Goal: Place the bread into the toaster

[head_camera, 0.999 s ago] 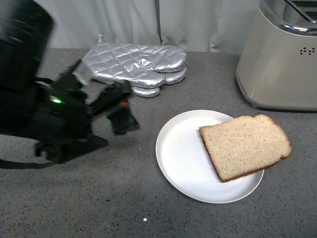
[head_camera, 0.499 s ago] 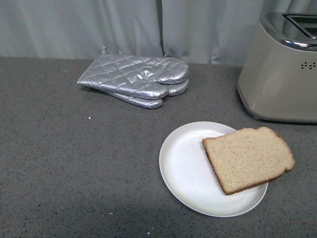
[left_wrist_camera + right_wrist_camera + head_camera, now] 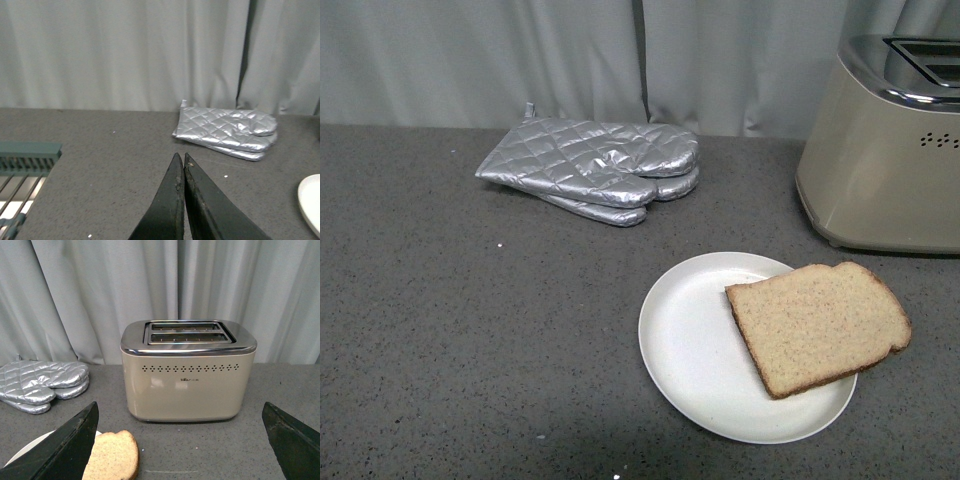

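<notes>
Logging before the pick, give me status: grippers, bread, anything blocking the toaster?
Left gripper shut, empty. Right gripper open wide, facing toaster. Bread flat on plate, overhanging rim. Slots look empty; mitts well clear.

The bread [image 3: 817, 325] — one light brown slice, darker crust — is laid flat on a white plate [image 3: 670, 340], hung over the rim. The toaster [image 3: 885, 170] is stood upright near it — beige, chrome-topped, two slots.
</notes>
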`<action>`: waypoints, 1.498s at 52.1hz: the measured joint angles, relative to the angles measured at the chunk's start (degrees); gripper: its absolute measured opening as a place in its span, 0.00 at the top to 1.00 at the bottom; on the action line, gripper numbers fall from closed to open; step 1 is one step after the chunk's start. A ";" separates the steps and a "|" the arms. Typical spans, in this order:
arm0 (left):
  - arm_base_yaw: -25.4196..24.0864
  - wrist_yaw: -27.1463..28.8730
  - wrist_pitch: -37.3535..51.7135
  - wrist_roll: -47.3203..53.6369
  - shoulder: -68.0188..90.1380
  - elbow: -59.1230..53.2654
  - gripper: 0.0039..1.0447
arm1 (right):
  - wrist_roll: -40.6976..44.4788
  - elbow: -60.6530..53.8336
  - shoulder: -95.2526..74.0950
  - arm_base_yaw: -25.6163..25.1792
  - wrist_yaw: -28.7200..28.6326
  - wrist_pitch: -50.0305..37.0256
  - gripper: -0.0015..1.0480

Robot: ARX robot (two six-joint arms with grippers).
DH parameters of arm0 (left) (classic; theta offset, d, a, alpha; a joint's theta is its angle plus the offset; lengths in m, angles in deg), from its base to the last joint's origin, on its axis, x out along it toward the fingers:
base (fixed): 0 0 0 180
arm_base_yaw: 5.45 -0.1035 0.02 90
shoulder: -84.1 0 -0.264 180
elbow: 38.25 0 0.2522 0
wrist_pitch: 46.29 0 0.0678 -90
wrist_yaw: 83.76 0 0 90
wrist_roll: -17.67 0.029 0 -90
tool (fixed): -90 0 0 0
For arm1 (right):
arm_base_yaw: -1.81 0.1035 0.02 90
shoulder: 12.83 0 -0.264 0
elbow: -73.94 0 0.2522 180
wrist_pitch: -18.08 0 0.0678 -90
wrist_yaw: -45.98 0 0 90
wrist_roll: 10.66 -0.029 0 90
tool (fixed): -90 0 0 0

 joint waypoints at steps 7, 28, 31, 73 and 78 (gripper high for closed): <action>10.14 8.17 -0.85 0.07 -1.01 0.00 0.97 | -0.02 0.00 0.00 0.00 -0.13 0.00 0.09; 11.26 9.20 -0.87 0.04 -1.07 0.00 0.85 | 0.00 0.00 0.00 0.00 -0.02 0.00 0.09; 11.26 9.18 -0.85 0.04 -1.07 0.00 0.75 | -2.08 0.76 -1.05 0.28 0.46 2.21 0.09; 11.26 9.20 -0.85 0.17 -1.09 0.00 0.06 | -46.16 3.19 -89.61 8.24 12.74 -50.58 0.09; 11.26 9.18 -0.85 0.17 -1.09 0.00 0.06 | -47.30 3.63 -94.16 10.69 13.25 -54.80 0.09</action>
